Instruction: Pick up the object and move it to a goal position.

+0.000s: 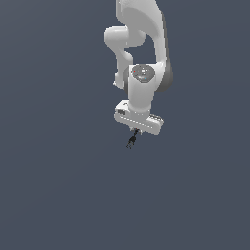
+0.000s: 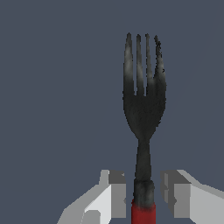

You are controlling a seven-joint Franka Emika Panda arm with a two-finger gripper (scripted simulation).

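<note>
The object is a small fork with a red handle and a black pronged end. In the wrist view the fork (image 2: 143, 109) lies between my two white fingers (image 2: 117, 192), prongs pointing away, with only the top of the red handle showing. My gripper (image 2: 143, 194) straddles the handle with a narrow gap on each side, so it is open. In the exterior view the gripper (image 1: 134, 131) points down, and the fork's black end (image 1: 131, 142) sticks out just below it. The red handle is hidden there.
A plain dark grey-blue floor (image 1: 58, 185) fills both views. The white arm (image 1: 141, 58) rises from the gripper to the exterior view's top edge. No goal marker shows.
</note>
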